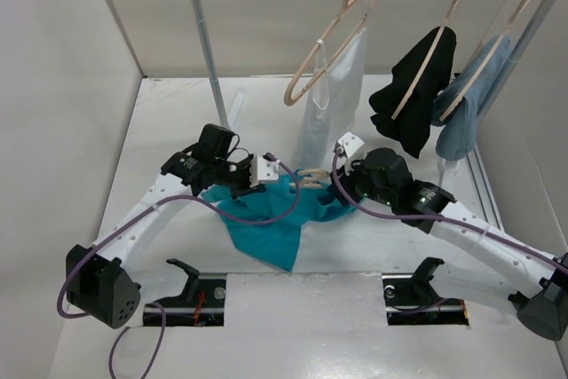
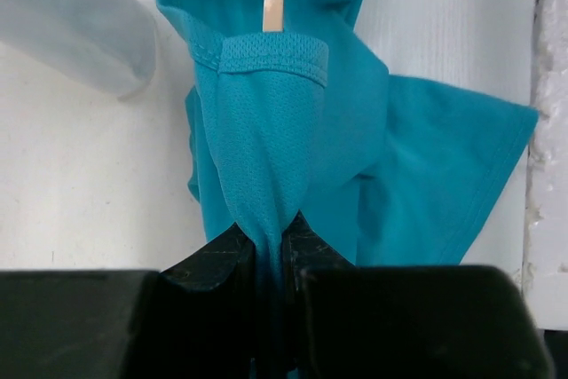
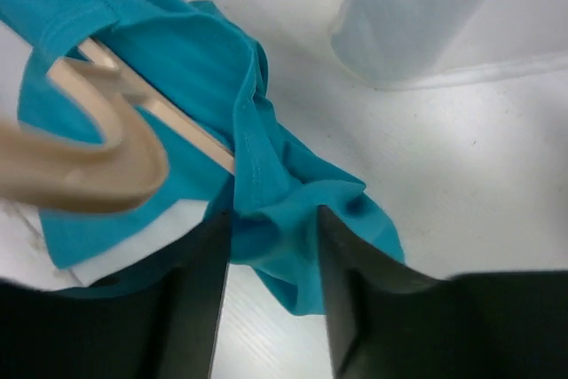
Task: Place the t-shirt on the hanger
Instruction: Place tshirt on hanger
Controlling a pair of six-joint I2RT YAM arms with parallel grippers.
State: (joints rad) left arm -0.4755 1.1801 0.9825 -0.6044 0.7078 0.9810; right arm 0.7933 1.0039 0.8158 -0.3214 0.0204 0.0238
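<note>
T-shirt (image 1: 271, 224) is held up above the table (image 1: 173, 126) between both arms, with the hanger (image 3: 106, 166) partly tucked inside it. A hemmed fold is pinched tight by the left gripper (image 2: 269, 235). Another fold is seen between the right gripper (image 3: 272, 224) fingers, which are set apart. It is merely straddled, not clamped.

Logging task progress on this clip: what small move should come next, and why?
Probably the right gripper should close on the t-shirt fold lying between its fingers. The left gripper pinches a hem, and the hanger is only partly inside the cloth, so both holds seem needed to draw it on.
</note>
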